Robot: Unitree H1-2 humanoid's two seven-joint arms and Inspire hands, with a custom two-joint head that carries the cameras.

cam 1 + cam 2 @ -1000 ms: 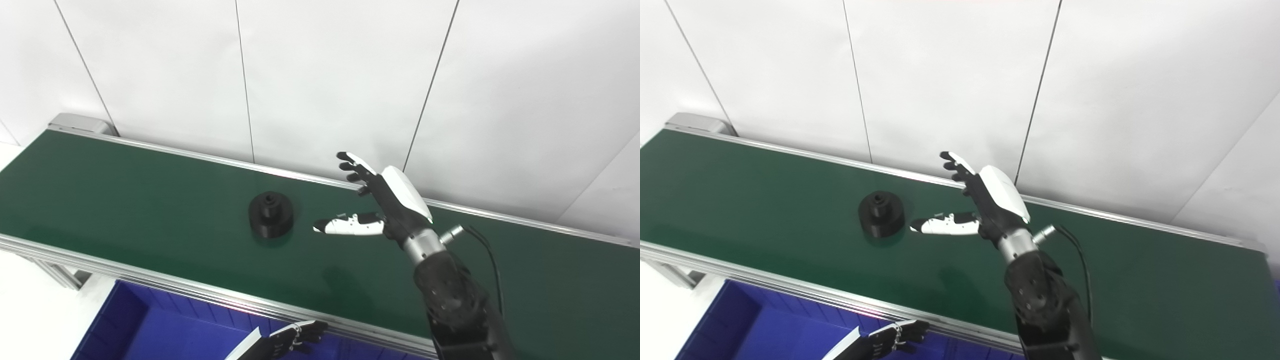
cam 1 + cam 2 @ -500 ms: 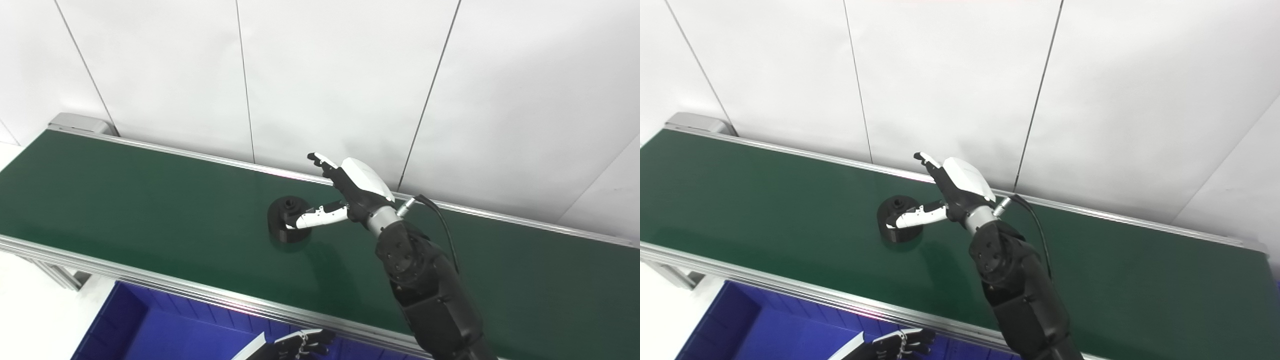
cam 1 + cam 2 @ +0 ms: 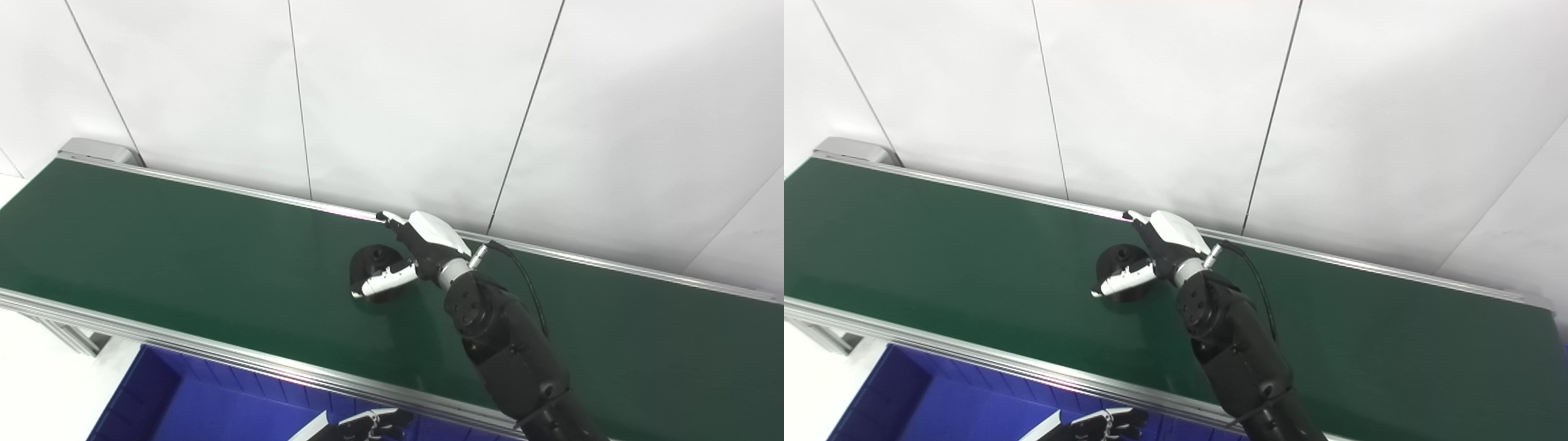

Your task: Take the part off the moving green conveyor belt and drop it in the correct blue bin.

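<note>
A black round part [image 3: 370,262] with a raised hub stands on the green conveyor belt [image 3: 184,245], near its far rail. My right hand [image 3: 422,245] is open and straddles the part from the right. Its white thumb [image 3: 383,283] lies across the part's near side and the fingers [image 3: 392,219] reach along its far side. I cannot tell if they touch it. My left hand [image 3: 367,424] hangs low at the bottom edge over the blue bin [image 3: 184,404], fingers loosely spread and empty. Only part of it shows.
Aluminium rails [image 3: 245,358] run along both long sides of the belt. A white panelled wall [image 3: 398,92] stands right behind the far rail. The belt's end roller housing [image 3: 92,149] is at the far left. The bin lies below the near rail.
The part has travelled right along the belt. My right hand has reached left and down, from clear of the part to around it. The left hand has barely moved.
</note>
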